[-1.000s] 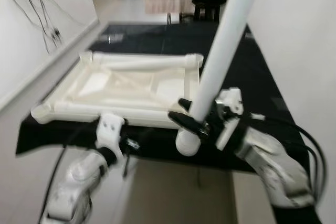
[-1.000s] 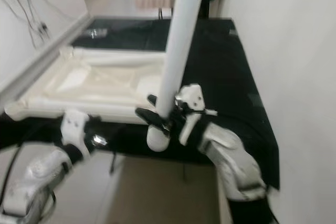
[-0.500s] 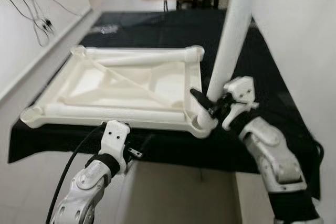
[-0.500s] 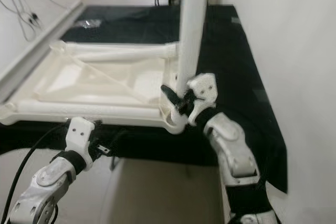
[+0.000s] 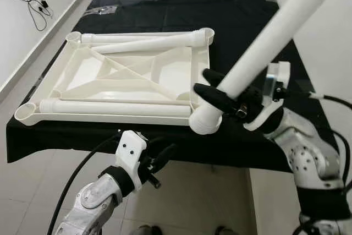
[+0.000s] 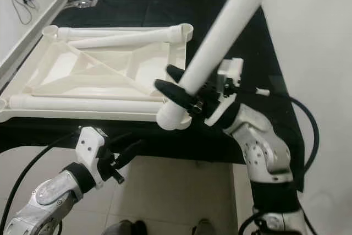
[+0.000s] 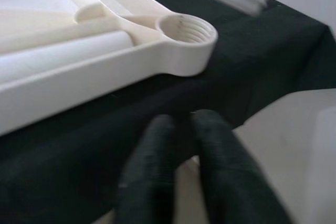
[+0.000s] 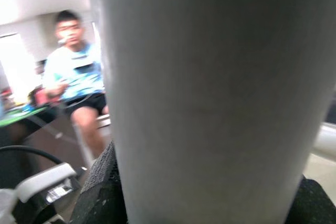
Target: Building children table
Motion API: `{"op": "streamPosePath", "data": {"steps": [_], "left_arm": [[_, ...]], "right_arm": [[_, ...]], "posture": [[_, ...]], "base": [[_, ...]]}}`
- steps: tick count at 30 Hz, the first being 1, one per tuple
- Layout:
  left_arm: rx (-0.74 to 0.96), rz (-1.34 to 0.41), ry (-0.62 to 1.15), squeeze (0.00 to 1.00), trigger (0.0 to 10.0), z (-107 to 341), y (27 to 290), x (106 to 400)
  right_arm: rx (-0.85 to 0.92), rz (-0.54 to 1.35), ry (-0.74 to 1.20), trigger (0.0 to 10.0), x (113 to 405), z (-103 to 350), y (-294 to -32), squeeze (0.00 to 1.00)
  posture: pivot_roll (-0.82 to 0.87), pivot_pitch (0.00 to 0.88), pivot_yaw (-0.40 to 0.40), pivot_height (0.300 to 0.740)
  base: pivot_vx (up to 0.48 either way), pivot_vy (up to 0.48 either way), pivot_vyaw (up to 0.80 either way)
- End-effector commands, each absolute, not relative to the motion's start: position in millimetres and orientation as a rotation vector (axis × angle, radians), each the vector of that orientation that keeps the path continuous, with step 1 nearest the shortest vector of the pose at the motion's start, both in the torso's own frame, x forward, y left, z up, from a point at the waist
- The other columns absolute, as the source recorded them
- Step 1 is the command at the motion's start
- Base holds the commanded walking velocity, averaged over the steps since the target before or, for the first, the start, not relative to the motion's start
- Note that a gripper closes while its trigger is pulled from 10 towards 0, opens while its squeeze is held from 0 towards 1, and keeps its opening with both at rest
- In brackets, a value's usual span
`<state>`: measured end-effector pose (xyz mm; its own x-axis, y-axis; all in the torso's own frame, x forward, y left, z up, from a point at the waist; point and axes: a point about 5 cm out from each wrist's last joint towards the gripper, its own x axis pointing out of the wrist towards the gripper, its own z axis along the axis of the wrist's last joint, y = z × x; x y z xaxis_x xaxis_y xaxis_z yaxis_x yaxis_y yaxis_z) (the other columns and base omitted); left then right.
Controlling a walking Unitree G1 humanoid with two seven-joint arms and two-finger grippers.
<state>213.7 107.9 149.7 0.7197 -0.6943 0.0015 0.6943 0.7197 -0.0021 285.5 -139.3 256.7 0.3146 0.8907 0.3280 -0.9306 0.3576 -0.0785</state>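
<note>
Above tabletop's point(image 5: 126, 89) corner socket, right gripper point(image 5: 220, 94) jaws clamped on leg point(image 5: 269, 39); left gripper point(image 5: 159, 160) jaws together, empty.

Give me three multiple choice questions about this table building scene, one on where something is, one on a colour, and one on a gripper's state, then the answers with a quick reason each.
1. Where does the lower end of the white table leg sit?
A. At the near right corner socket of the tabletop frame
B. At the far left corner
C. On the floor

2. What colour is the cloth under the frame?
A. Red
B. Black
C. Yellow

3. What is the right gripper doing?
A. Hanging open beside the robot
B. Shut on the table leg
C. Resting flat on the frame

Answers: 1 A, the leg's lower end sits at the frame's near right corner, tilted up to the right. 2 B, black cloth covers the whole surface under the cream frame. 3 B, its black fingers wrap the leg just above its lower end, while the left gripper is below the table edge.
</note>
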Motion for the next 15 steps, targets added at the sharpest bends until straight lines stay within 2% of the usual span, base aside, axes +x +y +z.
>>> {"op": "streamPosePath", "data": {"steps": [1,8,11,15], "left_arm": [[-0.002,-0.789,0.026,0.00,0.0,148,109,208],[-0.021,-0.800,0.016,0.00,0.0,153,109,201],[-0.017,-0.803,0.012,0.00,0.0,155,109,199],[-0.012,-0.801,0.012,0.00,0.0,156,110,193]], "right_arm": [[0.100,1.285,-0.338,10.0,285,259,-130,0.00],[0.006,1.352,-0.337,10.0,297,269,-120,0.00],[-0.022,1.369,-0.318,10.0,301,270,-124,0.00],[-0.091,1.391,-0.269,10.0,311,273,-142,0.00]], "posture": [[0.07,0.285,0.065,0.740],[0.08,0.300,0.045,0.740],[0.09,0.303,0.039,0.740],[0.08,0.307,0.023,0.740]], "base": [[0.000,0.000,0.00],[0.000,0.000,0.00],[0.000,0.000,0.00],[0.000,0.000,0.00]]}}
